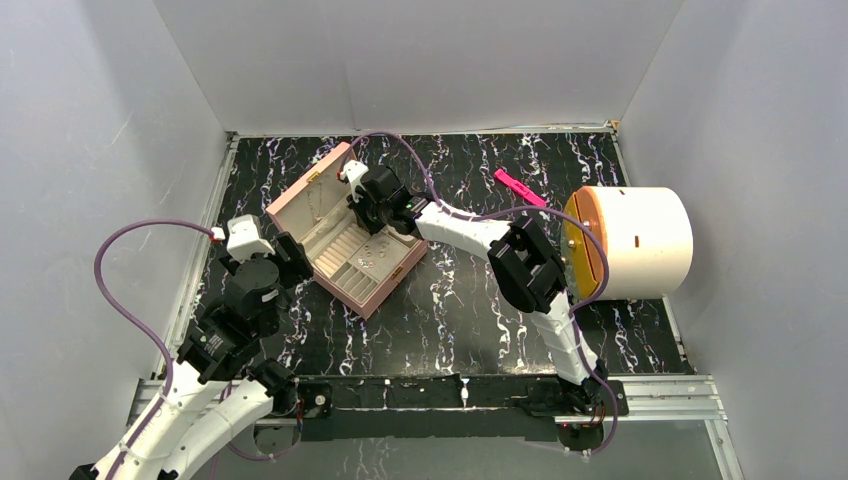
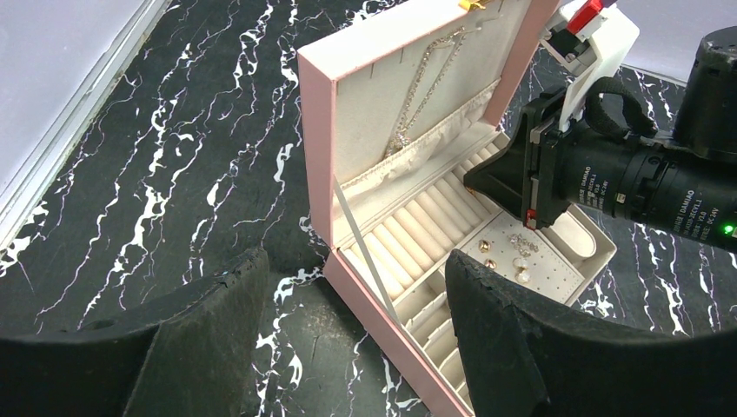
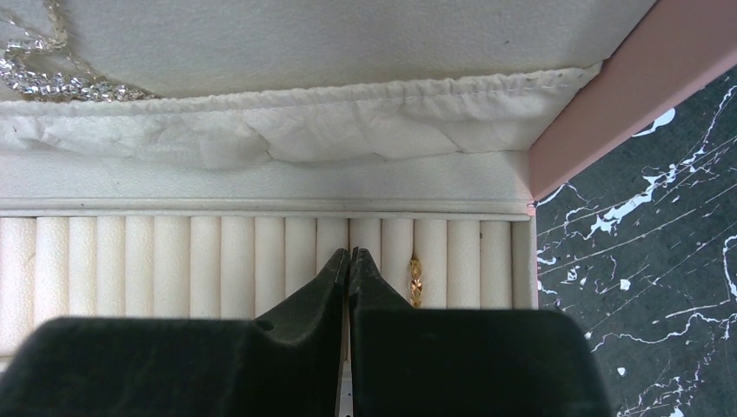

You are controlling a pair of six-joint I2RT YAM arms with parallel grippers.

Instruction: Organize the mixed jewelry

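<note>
The pink jewelry box (image 1: 388,281) lies open at the table's left centre. In the left wrist view, small gold studs (image 2: 484,247) and pale silvery studs (image 2: 522,261) sit on the box's perforated pad. A gold ring (image 3: 415,280) stands in a slot between the cream ring rolls (image 3: 174,261). My right gripper (image 3: 349,254) is shut, its tips pressed at a slot just left of that ring; nothing shows between them. It also shows in the top view (image 1: 372,222). My left gripper (image 2: 356,261) is open and empty, high beside the box's near corner (image 2: 335,261).
A silvery chain (image 2: 417,95) hangs in the box lid. A bright pink flat bar (image 1: 520,187) lies at the back right. A large white cylinder with an orange face (image 1: 630,240) lies at the right. Grey walls close in three sides.
</note>
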